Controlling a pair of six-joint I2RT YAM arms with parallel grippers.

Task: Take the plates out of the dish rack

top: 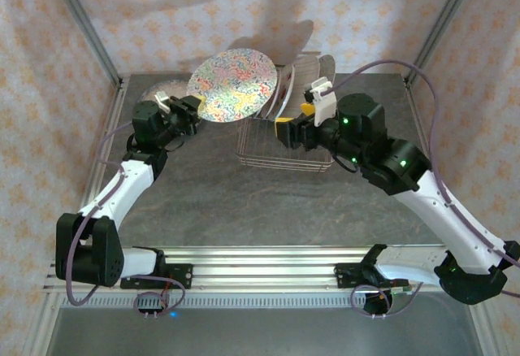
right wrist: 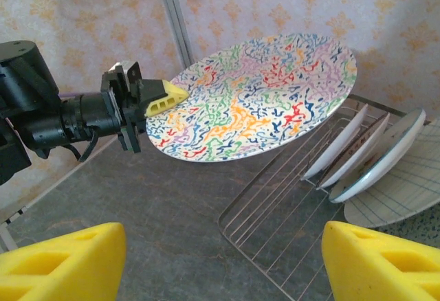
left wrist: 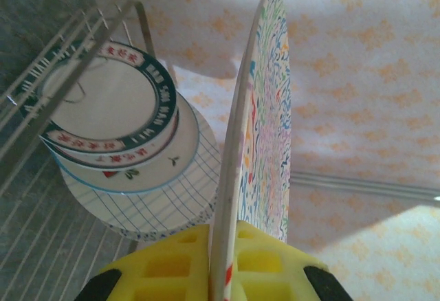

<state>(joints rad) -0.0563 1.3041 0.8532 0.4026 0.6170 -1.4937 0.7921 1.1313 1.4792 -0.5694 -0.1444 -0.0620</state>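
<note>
My left gripper [top: 193, 106] is shut on the rim of a large plate with multicoloured squiggles [top: 232, 84], holding it in the air left of the dish rack [top: 280, 151]. In the left wrist view the plate's edge [left wrist: 237, 143] stands clamped between the yellow pads [left wrist: 172, 266]. Several plates still lean in the rack: white ones with red marks [left wrist: 103, 102] and a plaid-lined one [left wrist: 155, 208]. My right gripper [top: 294, 119] hovers open over the rack's near part with nothing between its fingers [right wrist: 62, 260]. The right wrist view shows the lifted plate [right wrist: 254, 98], the rack [right wrist: 289, 205] and the leaning plates [right wrist: 364, 153].
A greyish plate [top: 162, 92] lies on the dark table [top: 260, 210] at the back left, behind my left arm. Patterned walls and metal posts [top: 85, 27] enclose the table. A metal rail [top: 268, 262] runs along the near edge.
</note>
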